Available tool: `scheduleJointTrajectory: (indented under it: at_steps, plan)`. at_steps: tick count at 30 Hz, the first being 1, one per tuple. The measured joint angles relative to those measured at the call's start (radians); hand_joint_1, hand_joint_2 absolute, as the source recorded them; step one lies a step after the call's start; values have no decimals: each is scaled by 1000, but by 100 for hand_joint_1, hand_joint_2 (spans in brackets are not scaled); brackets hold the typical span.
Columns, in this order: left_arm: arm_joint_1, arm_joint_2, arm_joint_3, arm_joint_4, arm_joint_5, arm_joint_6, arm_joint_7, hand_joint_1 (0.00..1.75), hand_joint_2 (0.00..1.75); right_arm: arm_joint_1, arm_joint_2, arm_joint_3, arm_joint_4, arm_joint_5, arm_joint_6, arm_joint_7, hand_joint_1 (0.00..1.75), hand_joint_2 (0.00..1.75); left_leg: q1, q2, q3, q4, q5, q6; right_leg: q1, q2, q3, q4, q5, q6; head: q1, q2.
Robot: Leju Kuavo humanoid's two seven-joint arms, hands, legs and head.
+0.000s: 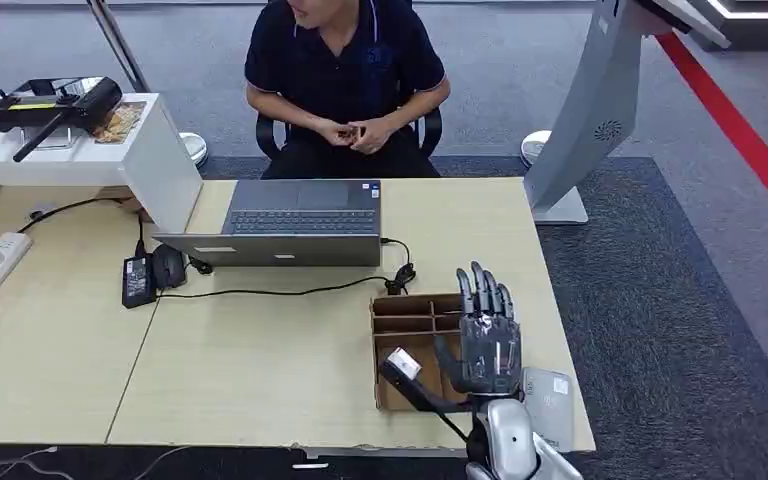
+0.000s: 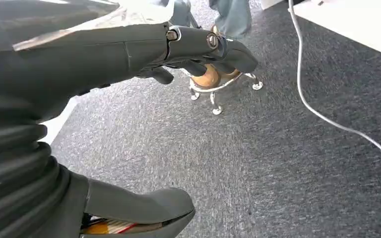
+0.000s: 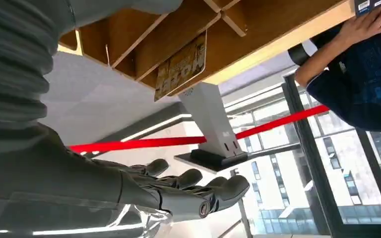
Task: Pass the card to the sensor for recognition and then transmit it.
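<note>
A brown cardboard divider box [image 1: 410,322] stands at the table's front right. A card leans in one of its compartments; the right wrist view shows the card [image 3: 181,67] brown with printed letters, upright in the box [image 3: 144,39]. My right hand [image 1: 486,342] hovers over the box's right side, fingers straight and apart, holding nothing, and its fingers [image 3: 198,193] are apart from the card. A flat grey sensor [image 1: 549,393] lies just right of that hand. My left hand [image 2: 129,54] hangs over carpet, fingers loosely extended, holding nothing.
A person [image 1: 345,75] sits behind the table, hands together, facing an open laptop [image 1: 295,222]. A power brick and cables [image 1: 140,280] lie left of it. A white cabinet with a black device [image 1: 55,105] stands at left, and a grey kiosk [image 1: 590,110] at right.
</note>
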Motion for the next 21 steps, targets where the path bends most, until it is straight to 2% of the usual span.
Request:
scheduleJointTrajectory:
  at_steps: [21]
  plan:
    - [0,0,0,0,-1,0,0,0,175,2,10,-24,0,14,0,-10,0,175,0,0,0,0,0,0,0,0,0,0,0,0,0,0]
